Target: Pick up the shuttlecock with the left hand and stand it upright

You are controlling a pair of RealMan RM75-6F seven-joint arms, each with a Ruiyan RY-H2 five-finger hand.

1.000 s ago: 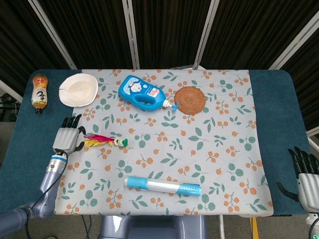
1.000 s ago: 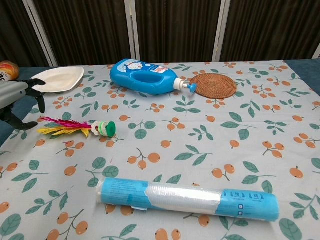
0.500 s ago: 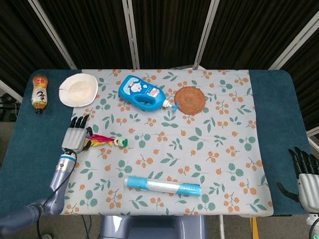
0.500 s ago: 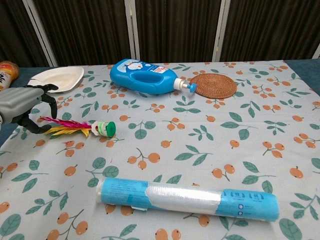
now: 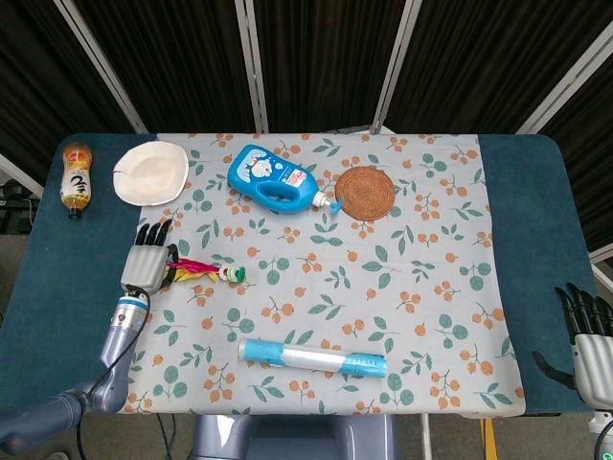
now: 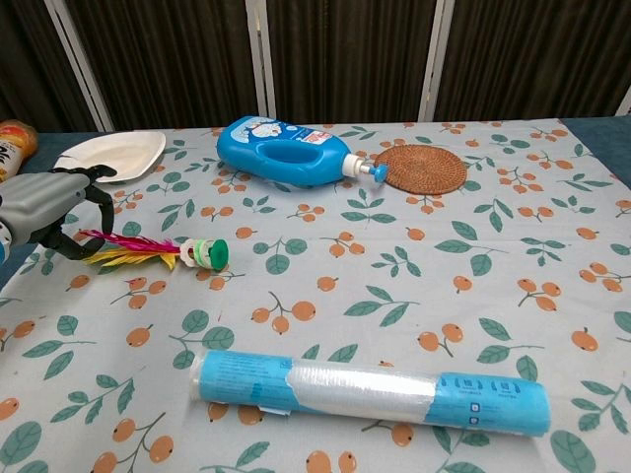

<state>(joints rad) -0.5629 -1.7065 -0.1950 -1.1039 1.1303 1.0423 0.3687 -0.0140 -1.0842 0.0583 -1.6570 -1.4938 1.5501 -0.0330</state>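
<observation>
The shuttlecock (image 5: pixel 209 270) (image 6: pixel 158 249) lies on its side on the floral cloth, red and yellow feathers pointing left, green and white base to the right. My left hand (image 5: pixel 147 260) (image 6: pixel 49 209) hovers over the feather end with its fingers spread and curved down, holding nothing. My right hand (image 5: pixel 586 337) rests off the table's near right corner with its fingers apart and empty; only the head view shows it.
A blue detergent bottle (image 5: pixel 276 181) lies at the back middle beside a woven coaster (image 5: pixel 366 193). A white dish (image 5: pixel 151 172) and a small sauce bottle (image 5: pixel 77 177) sit at the back left. A blue wrapped roll (image 5: pixel 312 357) lies near the front edge.
My left hand moved right and forward from the cloth's left edge until it came over the shuttlecock's feathers. The last half second shows almost no movement. The right hand stayed still.
</observation>
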